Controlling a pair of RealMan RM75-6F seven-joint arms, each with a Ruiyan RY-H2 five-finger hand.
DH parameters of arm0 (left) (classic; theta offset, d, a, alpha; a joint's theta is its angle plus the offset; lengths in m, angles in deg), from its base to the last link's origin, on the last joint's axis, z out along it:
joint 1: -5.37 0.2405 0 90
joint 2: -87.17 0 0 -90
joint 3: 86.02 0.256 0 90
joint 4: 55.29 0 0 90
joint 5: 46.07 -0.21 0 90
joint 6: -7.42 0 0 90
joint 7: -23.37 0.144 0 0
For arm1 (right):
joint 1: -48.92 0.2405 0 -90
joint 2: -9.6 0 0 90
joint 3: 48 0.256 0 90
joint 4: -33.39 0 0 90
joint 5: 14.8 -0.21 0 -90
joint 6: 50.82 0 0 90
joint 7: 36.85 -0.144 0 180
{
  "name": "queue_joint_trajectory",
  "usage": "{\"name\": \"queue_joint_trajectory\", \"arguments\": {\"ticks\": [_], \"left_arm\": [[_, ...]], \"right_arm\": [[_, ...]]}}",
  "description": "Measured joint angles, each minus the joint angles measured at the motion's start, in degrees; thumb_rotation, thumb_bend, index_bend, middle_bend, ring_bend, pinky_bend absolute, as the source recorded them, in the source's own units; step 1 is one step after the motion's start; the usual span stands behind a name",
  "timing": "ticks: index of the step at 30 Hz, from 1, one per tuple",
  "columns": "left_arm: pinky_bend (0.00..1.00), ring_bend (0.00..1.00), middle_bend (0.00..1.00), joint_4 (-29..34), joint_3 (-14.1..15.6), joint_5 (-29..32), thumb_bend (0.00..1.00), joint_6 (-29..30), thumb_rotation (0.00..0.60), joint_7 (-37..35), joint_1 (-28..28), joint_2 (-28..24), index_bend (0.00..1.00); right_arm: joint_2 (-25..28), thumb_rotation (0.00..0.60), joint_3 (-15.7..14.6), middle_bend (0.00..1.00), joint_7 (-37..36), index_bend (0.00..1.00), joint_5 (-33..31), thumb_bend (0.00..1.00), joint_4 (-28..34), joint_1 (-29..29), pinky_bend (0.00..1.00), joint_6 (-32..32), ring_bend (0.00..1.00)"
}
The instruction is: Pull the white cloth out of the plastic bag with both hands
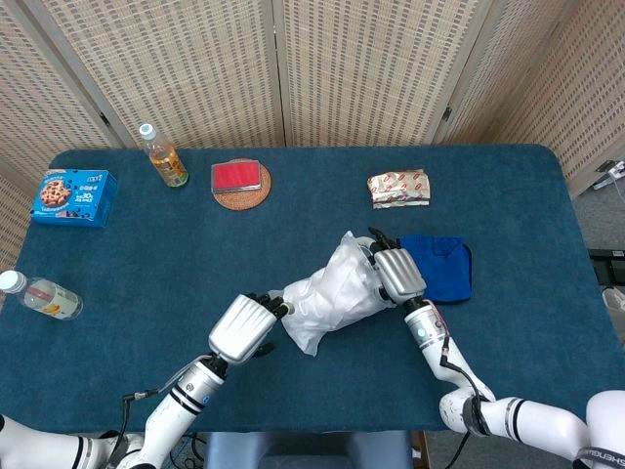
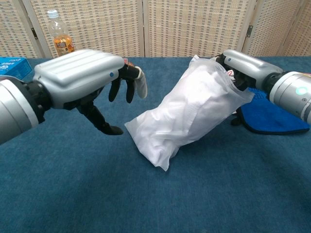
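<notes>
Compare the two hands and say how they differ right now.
The right hand grips the top of the plastic bag; the left hand holds nothing. The left hand's fingers are spread and apart from the bag; the right hand's are closed on it. Both hang above the table.

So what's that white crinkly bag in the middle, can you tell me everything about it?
The translucent white plastic bag is crumpled and stuffed full, apparently with pale cloth. It leans tilted, its lower corner resting on the blue table covering, its open top raised toward the right hand, whose fingers grip the upper edge. The left hand hovers beside the lower end with fingers spread, not holding it. A blue cloth lies just to the right.
</notes>
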State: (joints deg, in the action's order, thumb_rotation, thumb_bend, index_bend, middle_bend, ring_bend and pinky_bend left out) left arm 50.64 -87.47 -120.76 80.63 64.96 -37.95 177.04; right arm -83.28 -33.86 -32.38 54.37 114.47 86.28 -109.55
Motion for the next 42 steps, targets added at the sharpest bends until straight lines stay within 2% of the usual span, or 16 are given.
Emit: {"name": "queue_joint_trajectory", "arguments": {"ticks": [8, 16, 23, 31, 42], "left_arm": [[0.84, 0.69, 0.74, -2.2, 0.7, -4.3, 0.0, -3.0, 0.6, -0.6, -0.3, -0.4, 0.4], [1.0, 0.89, 0.99, -3.5, 1.2, -7.6, 0.0, -7.6, 0.6, -0.1, -1.8, -1.5, 0.42], [1.0, 0.97, 1.0, -5.7, 1.2, -9.7, 0.0, -8.9, 0.6, -0.8, -2.0, 0.5, 0.41], [1.0, 0.99, 1.0, -7.2, 0.3, -8.9, 0.0, -10.5, 0.6, 1.1, -1.9, 3.6, 0.4], [1.0, 1.0, 1.0, -10.6, 0.1, -10.6, 0.0, -11.8, 0.6, 1.4, -2.2, 6.3, 0.44]], "right_arm": [[-0.9, 0.6, 0.8, 0.23, -1.7, 0.84, -1.9, 0.54, -2.3, 0.7, 0.21, 1.6, 0.03], [-0.8, 0.6, 1.3, 0.23, -3.3, 0.84, -2.7, 0.54, -3.1, 0.7, 0.21, 2.1, 0.03], [-0.8, 0.6, 1.2, 0.23, -5.0, 0.84, -3.0, 0.54, -4.0, 0.5, 0.21, 2.6, 0.03], [-0.7, 0.6, 1.3, 0.23, -6.0, 0.84, -2.9, 0.54, -4.3, 0.4, 0.21, 2.4, 0.03], [-0.8, 0.6, 1.3, 0.23, -7.0, 0.84, -3.1, 0.54, -4.8, 0.2, 0.21, 2.7, 0.03]]}}
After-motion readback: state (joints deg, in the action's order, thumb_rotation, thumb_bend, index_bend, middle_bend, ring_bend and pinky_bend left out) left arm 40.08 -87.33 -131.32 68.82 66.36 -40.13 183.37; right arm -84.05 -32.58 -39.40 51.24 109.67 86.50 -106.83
